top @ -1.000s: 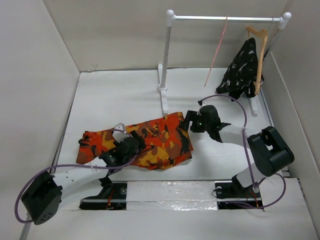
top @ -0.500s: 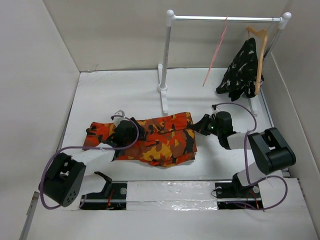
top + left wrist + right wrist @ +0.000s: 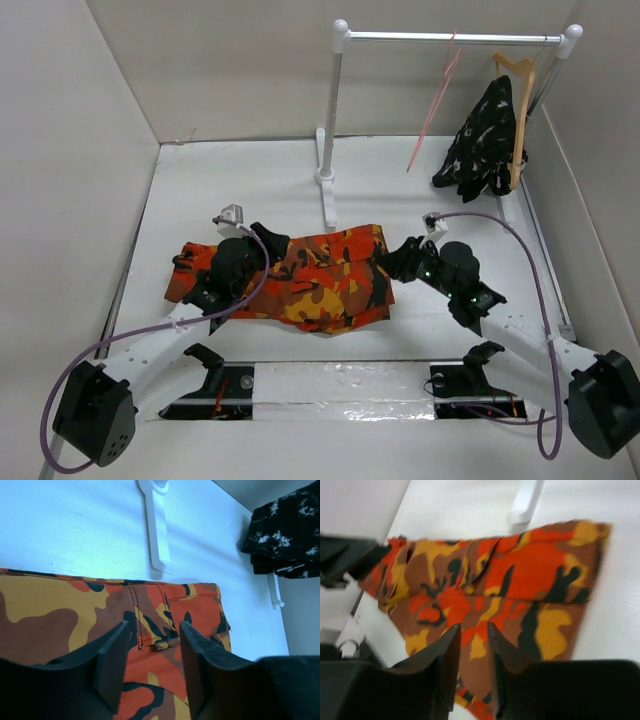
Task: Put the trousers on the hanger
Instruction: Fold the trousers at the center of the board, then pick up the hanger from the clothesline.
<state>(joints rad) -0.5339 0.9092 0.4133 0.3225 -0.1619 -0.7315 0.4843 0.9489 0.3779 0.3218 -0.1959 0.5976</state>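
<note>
The trousers (image 3: 320,282) lie folded flat on the white table, orange, red, yellow and black camouflage. My left gripper (image 3: 270,240) hovers over their left half. In the left wrist view its fingers (image 3: 112,665) stand apart with only fabric (image 3: 155,645) showing beneath the gap. My right gripper (image 3: 393,263) sits at their right edge. In the blurred right wrist view its fingertips (image 3: 473,627) leave a narrow gap, nothing caught in it, above the cloth (image 3: 520,575). The thin pink hanger (image 3: 436,105) hangs from the rail at the back.
A white rack (image 3: 336,120) stands behind the trousers, its foot (image 3: 328,205) close to their far edge. A wooden hanger (image 3: 518,110) with a black-and-white garment (image 3: 485,140) hangs at the rail's right end. Walls close in left and right.
The trousers slid a little to the right. My left gripper moved up over their left half. The right gripper rose and now points at their right edge.
</note>
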